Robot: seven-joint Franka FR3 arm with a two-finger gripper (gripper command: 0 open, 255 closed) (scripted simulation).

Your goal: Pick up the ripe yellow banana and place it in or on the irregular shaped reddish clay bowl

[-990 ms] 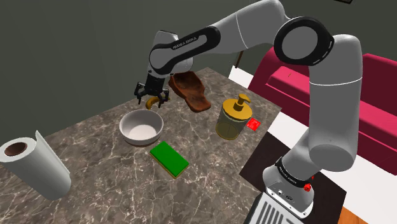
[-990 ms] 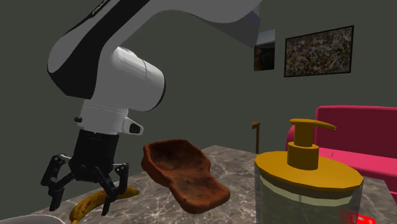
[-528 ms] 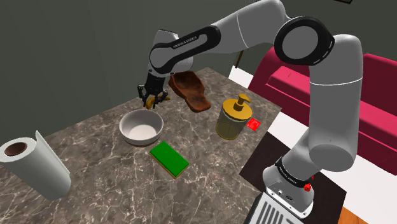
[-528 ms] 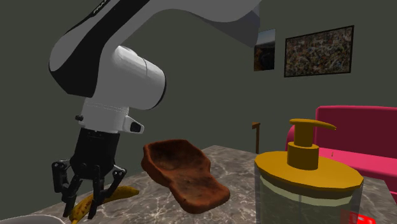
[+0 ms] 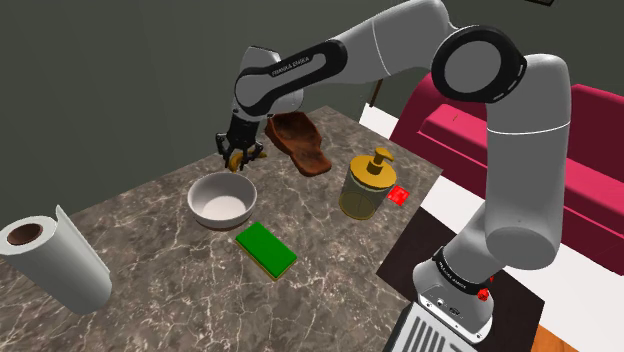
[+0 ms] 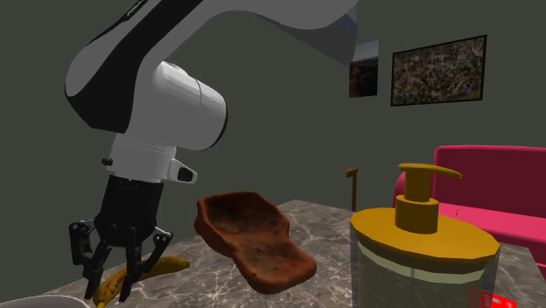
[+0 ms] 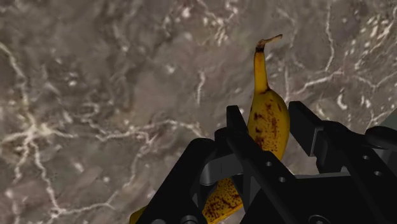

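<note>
The yellow banana (image 7: pixel 266 95), speckled brown, lies on the marble table (image 5: pixel 330 250) with its stem pointing away from the hand. My gripper (image 7: pixel 267 127) is down over it and shut on its middle, one black finger (image 7: pixel 245 149) on either side. In the second exterior view the gripper (image 6: pixel 109 287) clasps the banana (image 6: pixel 166 265) at table height. The reddish-brown clay bowl (image 6: pixel 254 241), irregular and shallow, lies just beyond the banana; in the shoulder view this bowl (image 5: pixel 298 143) is to the right of the gripper (image 5: pixel 238 155).
A white bowl (image 5: pixel 222 200) sits just in front of the gripper in the shoulder view. A green sponge (image 5: pixel 266 249), a yellow soap dispenser (image 5: pixel 366 185) and a paper towel roll (image 5: pixel 50 262) also stand on the table. A red sofa (image 5: pixel 590 140) is beyond the table's right edge.
The fingers, spread wide around the banana a second ago, have come together on it. The arm has stayed in place since.
</note>
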